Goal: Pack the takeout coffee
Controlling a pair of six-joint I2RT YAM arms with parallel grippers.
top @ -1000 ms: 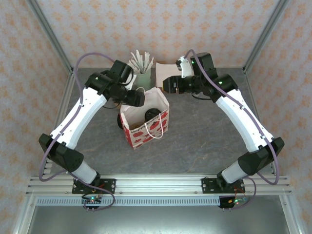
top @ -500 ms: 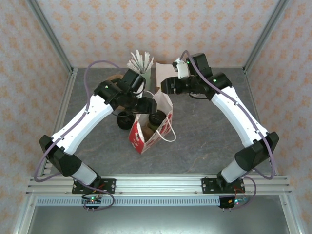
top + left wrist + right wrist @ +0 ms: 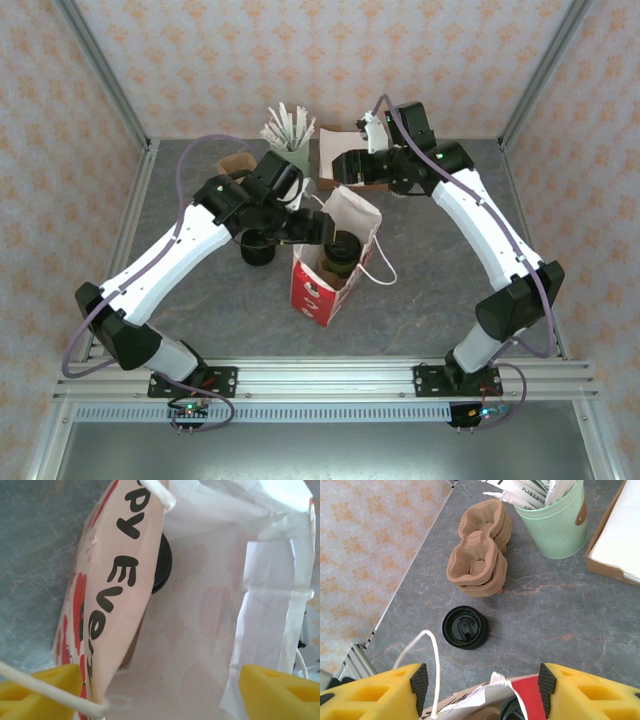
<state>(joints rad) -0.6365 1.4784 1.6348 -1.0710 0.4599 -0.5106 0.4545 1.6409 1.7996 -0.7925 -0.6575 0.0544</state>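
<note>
Though bagged, coffee (image 3: 340, 250) beyond left jaws

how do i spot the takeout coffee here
Look midway across the grey table for the red-and-white paper bag. The takeout coffee sits inside its open top: a dark olive cup with a black lid, unlike the loose black lids outside.

The top view is lit brightly and evenly from above, and only soft, faint shadows are cast on the grey tabletop (image 3: 440, 270) beneath the arms. In the left wrist view the white paper of the bag (image 3: 200, 630) is washed out toward the upper right, and the yellow jaws at the lower edge are blurred. In the right wrist view the tabletop is rendered sharply, while the jaws are seen out of focus.
</note>
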